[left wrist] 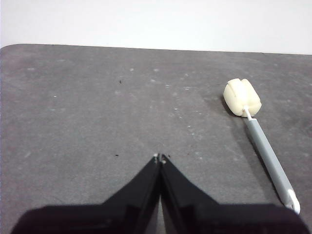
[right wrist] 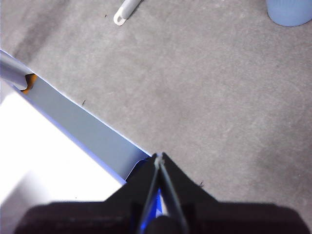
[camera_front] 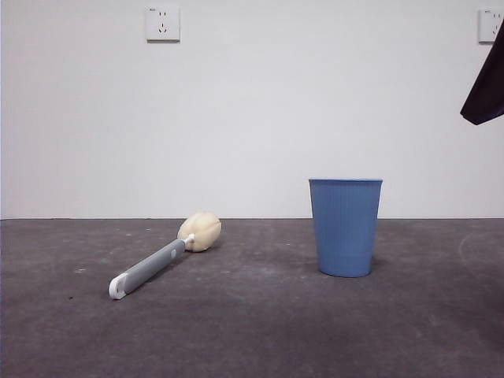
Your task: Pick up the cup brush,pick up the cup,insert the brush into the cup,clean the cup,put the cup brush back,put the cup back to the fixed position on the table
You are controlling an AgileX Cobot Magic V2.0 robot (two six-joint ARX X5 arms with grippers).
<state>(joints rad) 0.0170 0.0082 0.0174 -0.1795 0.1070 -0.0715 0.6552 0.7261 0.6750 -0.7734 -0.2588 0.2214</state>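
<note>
The cup brush point(camera_front: 157, 260) lies flat on the table point(camera_front: 252, 331) at the left, cream sponge head toward the wall, white hooked end toward me. It also shows in the left wrist view point(left wrist: 261, 141), and its hooked end in the right wrist view point(right wrist: 124, 12). The light blue cup point(camera_front: 345, 227) stands upright right of centre; its base shows in the right wrist view point(right wrist: 290, 12). My left gripper point(left wrist: 160, 158) is shut and empty above bare table, apart from the brush. My right gripper point(right wrist: 158, 157) is shut and empty, well back from the cup. A black arm tip point(camera_front: 484, 87) shows at the top right.
Two wall sockets point(camera_front: 162, 24) sit on the white wall behind. In the right wrist view a grey-blue edge with a white surface point(right wrist: 58, 146) runs beside my right gripper.
</note>
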